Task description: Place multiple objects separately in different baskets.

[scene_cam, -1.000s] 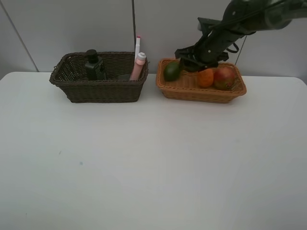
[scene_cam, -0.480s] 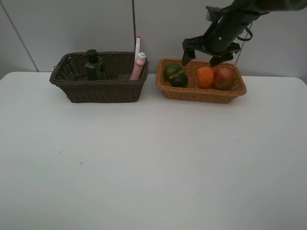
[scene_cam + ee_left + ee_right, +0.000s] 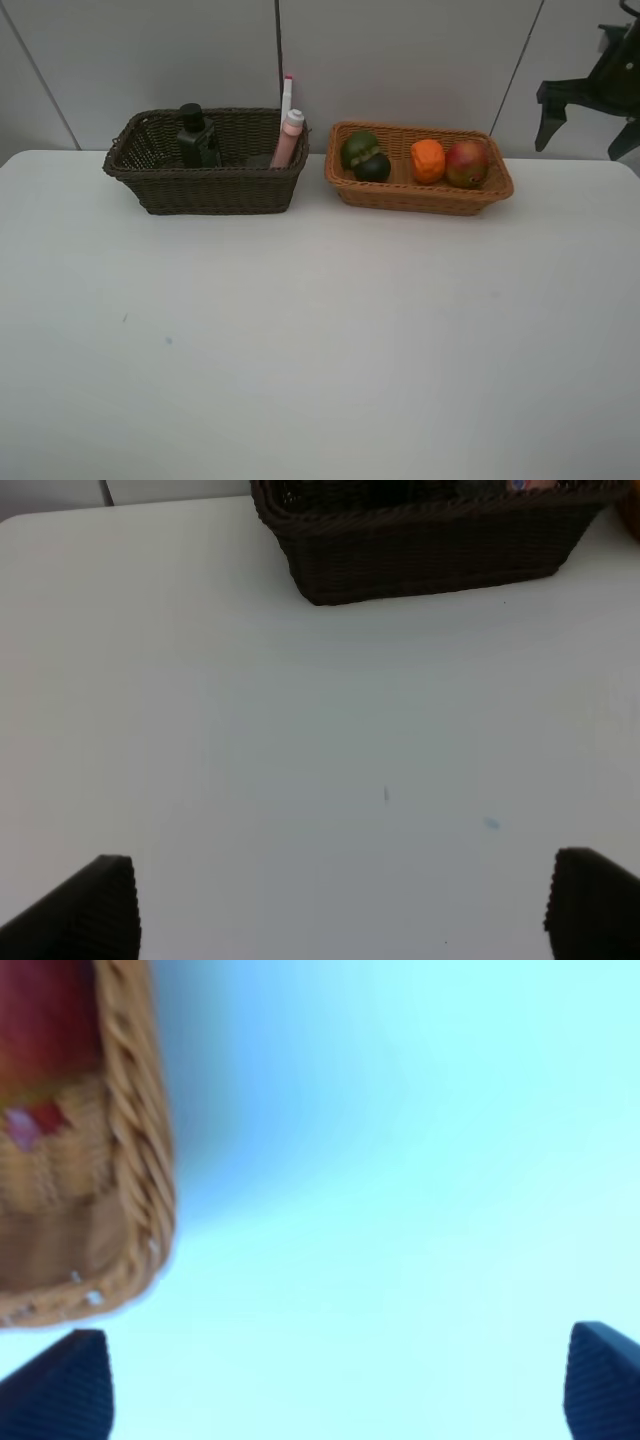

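Table: a white tabletop (image 3: 320, 340) held 2 wicker baskets side by side along its back edge, near a pale wall.
Dark basket: the dark brown basket (image 3: 205, 180) stood on the left w/ the dark green pump bottle (image 3: 195, 135) upright inside, near its left end.
Pink items: the pink bottle (image 3: 290, 138) leaned at that basket's right end, the white pink-capped marker (image 3: 287, 95) poking up just behind it.
Eraser: not made out in any view.
Tan basket: the light tan-orange basket (image 3: 420, 185) sat just right of the dark one, apart from it, holding 4 fruits.
Fruit: green lime (image 3: 357, 146) and dark mangosteen (image 3: 375, 167) touched at the left end; orange (image 3: 427, 160) and red-yellow fruit (image 3: 467, 163) sat together at the right end.
Right gripper: the right gripper (image 3: 590, 125) hung in the air at the far right, beyond the tan basket, fingers spread wide, nothing between them.
Left gripper: the left gripper (image 3: 335, 910) showed only in its wrist view, above bare table in front of the dark basket, fingertips far apart, empty.
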Motion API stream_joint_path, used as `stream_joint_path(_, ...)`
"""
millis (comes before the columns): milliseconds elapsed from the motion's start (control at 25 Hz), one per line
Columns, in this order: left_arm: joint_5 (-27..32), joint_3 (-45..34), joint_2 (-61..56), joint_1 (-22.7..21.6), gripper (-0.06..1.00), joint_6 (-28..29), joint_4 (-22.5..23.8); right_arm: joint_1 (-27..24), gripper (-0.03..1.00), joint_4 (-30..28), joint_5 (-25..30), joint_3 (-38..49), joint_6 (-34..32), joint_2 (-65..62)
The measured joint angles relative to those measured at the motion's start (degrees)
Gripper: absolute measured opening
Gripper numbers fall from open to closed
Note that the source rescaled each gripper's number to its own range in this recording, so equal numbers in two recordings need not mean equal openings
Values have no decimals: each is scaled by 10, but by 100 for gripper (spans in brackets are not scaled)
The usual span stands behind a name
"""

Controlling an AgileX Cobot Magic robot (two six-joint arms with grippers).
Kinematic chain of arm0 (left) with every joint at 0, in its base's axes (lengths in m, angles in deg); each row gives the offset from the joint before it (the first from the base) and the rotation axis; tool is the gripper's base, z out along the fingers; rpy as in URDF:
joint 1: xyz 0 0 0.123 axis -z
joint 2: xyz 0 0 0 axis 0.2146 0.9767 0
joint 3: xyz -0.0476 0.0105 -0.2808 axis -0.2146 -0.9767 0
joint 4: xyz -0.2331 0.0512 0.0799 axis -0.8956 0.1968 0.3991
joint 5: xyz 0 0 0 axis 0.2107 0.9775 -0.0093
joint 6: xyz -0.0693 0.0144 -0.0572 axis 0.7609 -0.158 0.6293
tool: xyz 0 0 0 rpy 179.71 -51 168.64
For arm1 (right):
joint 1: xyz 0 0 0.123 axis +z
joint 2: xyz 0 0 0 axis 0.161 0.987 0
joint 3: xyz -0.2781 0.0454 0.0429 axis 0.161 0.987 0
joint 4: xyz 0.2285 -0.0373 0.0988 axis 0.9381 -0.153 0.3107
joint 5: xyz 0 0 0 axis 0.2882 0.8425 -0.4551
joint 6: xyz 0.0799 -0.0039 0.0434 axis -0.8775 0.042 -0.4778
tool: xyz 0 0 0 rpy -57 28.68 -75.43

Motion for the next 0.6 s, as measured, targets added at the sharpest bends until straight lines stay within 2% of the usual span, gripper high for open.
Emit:
stream_joint_path(200,0,0,0,0,100,0,0,-1,100,3,3,75,0,-85)
stream_joint_path(440,0,0,0,0,100,0,0,4,100,3,7,307,-2,-325)
stream_joint_path(600,0,0,0,0,100,0,0,4,100,3,6,427,-2,-504)
